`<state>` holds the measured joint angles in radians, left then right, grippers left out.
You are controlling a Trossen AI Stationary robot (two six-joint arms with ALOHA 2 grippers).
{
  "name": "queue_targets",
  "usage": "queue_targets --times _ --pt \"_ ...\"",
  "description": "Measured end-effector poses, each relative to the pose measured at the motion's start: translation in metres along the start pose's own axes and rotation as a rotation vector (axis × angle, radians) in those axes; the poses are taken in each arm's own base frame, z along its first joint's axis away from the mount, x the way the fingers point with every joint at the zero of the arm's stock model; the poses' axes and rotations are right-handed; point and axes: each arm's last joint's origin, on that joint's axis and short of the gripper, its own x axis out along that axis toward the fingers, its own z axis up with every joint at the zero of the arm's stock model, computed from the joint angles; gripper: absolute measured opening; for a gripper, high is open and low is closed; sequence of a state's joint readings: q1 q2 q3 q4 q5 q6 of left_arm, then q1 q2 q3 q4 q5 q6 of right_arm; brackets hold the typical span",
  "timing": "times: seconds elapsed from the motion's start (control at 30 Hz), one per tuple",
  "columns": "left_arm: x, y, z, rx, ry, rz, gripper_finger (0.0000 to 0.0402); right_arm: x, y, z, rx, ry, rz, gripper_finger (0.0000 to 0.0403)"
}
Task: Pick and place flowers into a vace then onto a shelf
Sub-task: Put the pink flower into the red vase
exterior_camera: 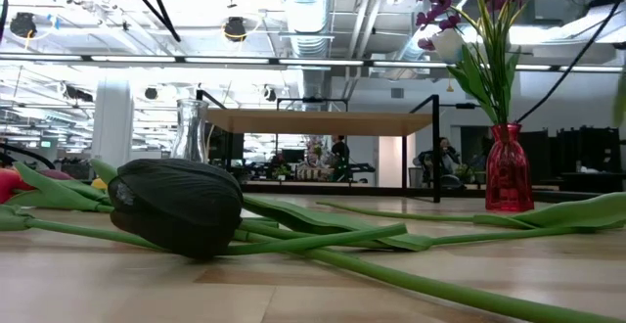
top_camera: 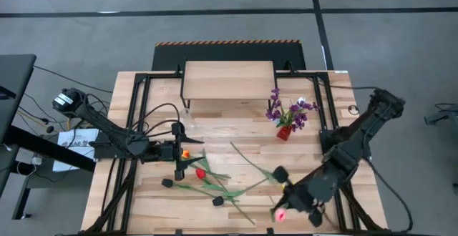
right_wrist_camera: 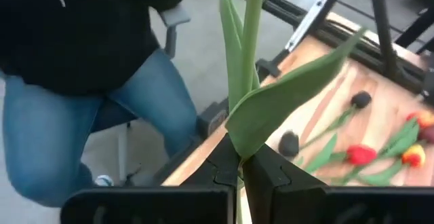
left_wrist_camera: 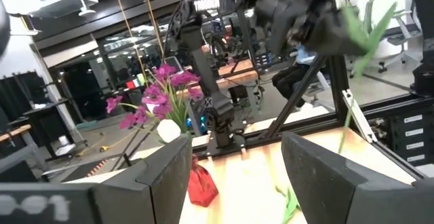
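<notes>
Grey floor surrounds the slatted wood counter point(top_camera: 236, 136); low view looks past it into an office-like space with ceiling ducts and people well back. Shelf point(top_camera: 229, 80), light wood on thin black legs, sits at the far middle of the counter. Red vase point(top_camera: 285, 132) stands near the shelf's right front corner, already holding purple-blossom sprigs point(top_camera: 286, 111) and a white head. Clear glass vase point(exterior_camera: 192, 131) stands by the shelf's left leg, nothing visible in it.

Right gripper point(right_wrist_camera: 241, 163) is near the front right part of the counter, fingers pressed together on a green stem; pink flower point(top_camera: 280, 214) hangs at that gripper in the high view, its stem and leaf rising straight past the fingers in the right wrist view. Person in jeans on a chair shows just off the counter edge in that view.

Left gripper point(left_wrist_camera: 234, 166) hovers at centre-left above the counter, fingers spread, nothing between them.

Loose flowers lie between the arms: red flower point(top_camera: 201, 172), yellow-orange flower point(top_camera: 185, 154), black flower point(top_camera: 217, 201) nearest the low camera, another black head point(top_camera: 167, 183) toward the left, long stems crossing each other.
</notes>
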<state>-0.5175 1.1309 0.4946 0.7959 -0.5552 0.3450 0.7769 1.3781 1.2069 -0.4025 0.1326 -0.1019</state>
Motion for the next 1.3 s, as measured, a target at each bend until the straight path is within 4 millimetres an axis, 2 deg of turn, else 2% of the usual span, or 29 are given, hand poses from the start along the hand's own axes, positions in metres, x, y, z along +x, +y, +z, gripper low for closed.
queue_targets --times 0.1,0.27,0.47,0.63,0.73,0.93,1.1,1.3 --pt "0.0 0.0 0.0 -0.016 0.001 0.001 0.0219 -0.017 0.0 -0.034 0.026 -0.094 -0.043 0.0003" --pt "0.0 0.0 0.001 -0.008 -0.005 0.009 0.0219 -0.065 0.002 -0.081 0.117 -0.175 -0.16 0.0003" --pt "0.0 0.003 0.003 0.028 -0.018 0.054 0.0219 -0.132 0.006 -0.105 0.164 -0.284 -0.318 0.0003" --pt "0.0 0.003 0.003 0.058 -0.007 0.074 0.0219 -0.166 -0.002 -0.124 0.204 -0.278 -0.466 0.0003" --pt "0.0 0.004 0.003 0.065 -0.007 0.079 0.0219 -0.178 -0.008 -0.134 0.244 -0.28 -0.547 0.0003" --pt "0.0 0.005 0.005 0.069 -0.014 0.114 0.0219 -0.189 -0.016 -0.145 0.251 -0.246 -0.626 0.0003" --pt "0.0 0.006 0.005 0.065 -0.018 0.12 0.0219 -0.196 -0.02 -0.144 0.261 -0.233 -0.653 0.0003" --pt "0.0 0.006 0.005 0.064 -0.018 0.12 0.0219 -0.211 -0.024 -0.136 0.279 -0.26 -0.597 0.0004"
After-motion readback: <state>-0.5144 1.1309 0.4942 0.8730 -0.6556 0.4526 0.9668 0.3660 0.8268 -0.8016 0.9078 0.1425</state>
